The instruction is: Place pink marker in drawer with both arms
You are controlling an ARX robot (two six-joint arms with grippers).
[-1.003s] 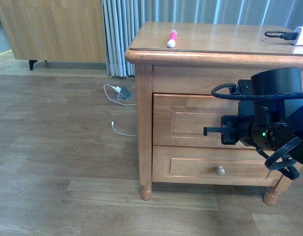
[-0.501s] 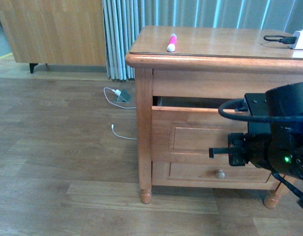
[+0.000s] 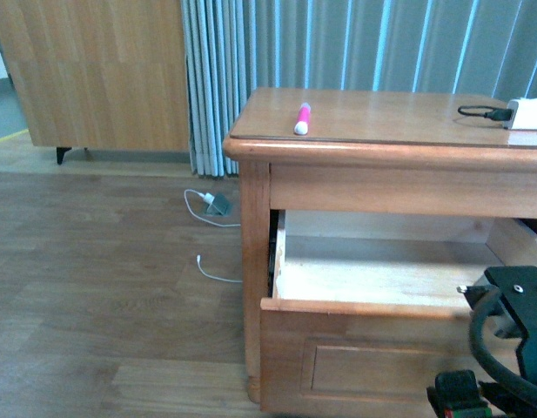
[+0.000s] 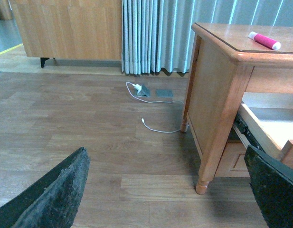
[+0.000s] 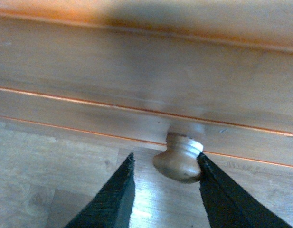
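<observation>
Atop the nightstand (image 3: pixel 381 109), near its left end: pink marker (image 3: pixel 303 118), lying flat, white cap toward the front edge, well apart from both arms. Beneath the top: drawer (image 3: pixel 372 279) standing wide open, pale wood interior showing. At the drawer's front panel: right gripper (image 5: pixel 165 159) straddling the round knob (image 5: pixel 178 156), claw spread, one finger touching the knob's side, the other just apart, not pinching. Left of the nightstand, above the wood floor (image 4: pixel 89 114): left gripper (image 4: pixel 165 149), claw spread wide. By the curtain (image 3: pixel 216 78): white cable (image 3: pixel 207 205) on the floor.
</observation>
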